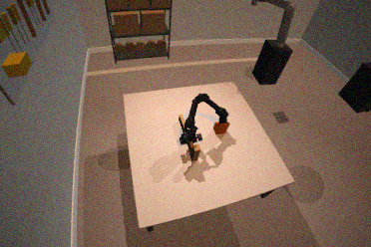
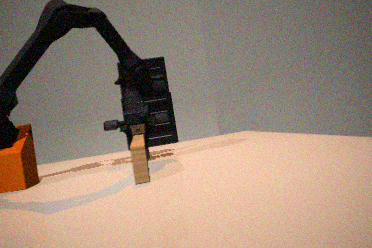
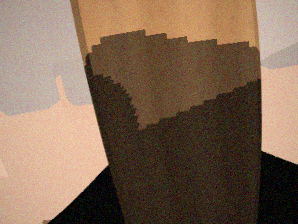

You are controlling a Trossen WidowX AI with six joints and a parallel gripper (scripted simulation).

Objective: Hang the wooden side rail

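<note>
Our pincer (image 1: 190, 140) (image 2: 137, 121) (image 3: 170, 149) is clamped on the rail (image 1: 182, 122) (image 2: 137, 129) (image 3: 170, 75), whose long axis points roughly towards the post (image 1: 193, 155) just beyond; whether hooks and pins line up, we cannot tell.

Your rail (image 3: 172, 85) looks like pale wood with a faint lengthwise grain, its face smooth and matt. The arm (image 1: 210, 102) (image 2: 75, 15) you run looks like dull black plastic or coated metal; you cannot tell which. Its orange base (image 1: 220, 127) (image 2: 17, 165) is matt and plain-faced. Your tabletop (image 1: 234, 182) (image 2: 280, 188) looks smooth, matt and grainless, its material unclear.
</note>
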